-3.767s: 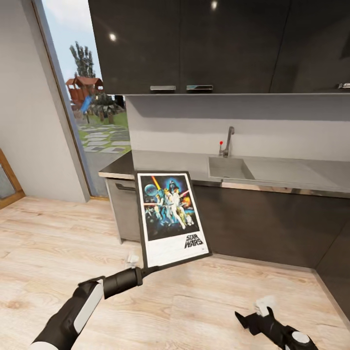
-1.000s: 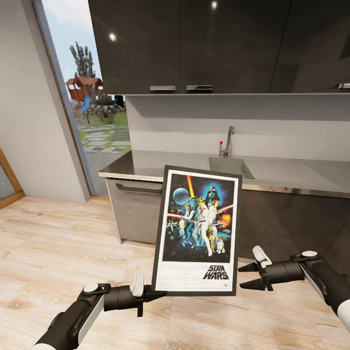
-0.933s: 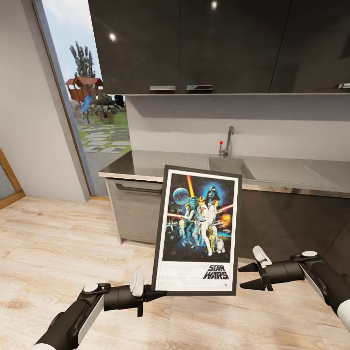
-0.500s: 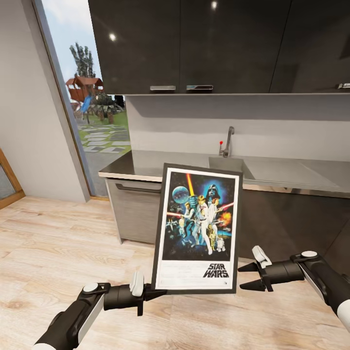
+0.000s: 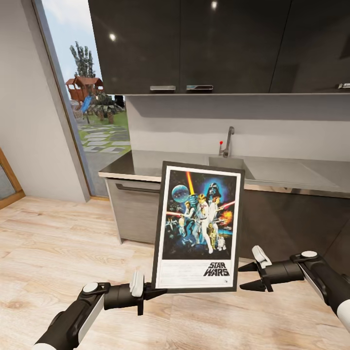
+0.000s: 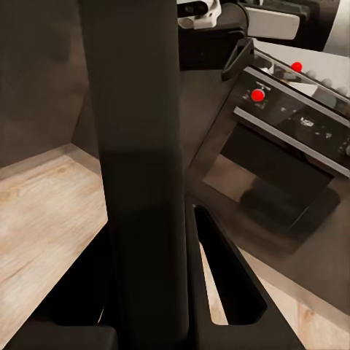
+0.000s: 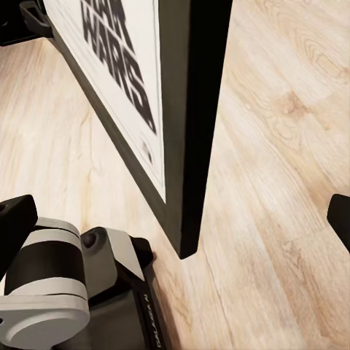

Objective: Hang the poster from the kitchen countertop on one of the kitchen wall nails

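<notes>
While left gripper (image 5: 146,293) fingers clamp the poster (image 5: 198,226) at its lower corner, right gripper (image 5: 250,276) waits spread beside the opposite edge: close it gently, keep frame upright.

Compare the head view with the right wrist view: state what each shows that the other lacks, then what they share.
Head view alone: the kitchen countertop with sink and tap, dark upper cabinets, and the open right gripper beside the frame.

Right wrist view alone: a close look at the frame's lower corner above the wooden floor.

Both: the poster with its STAR WARS logo, and the left gripper shut on its lower left corner.
</notes>
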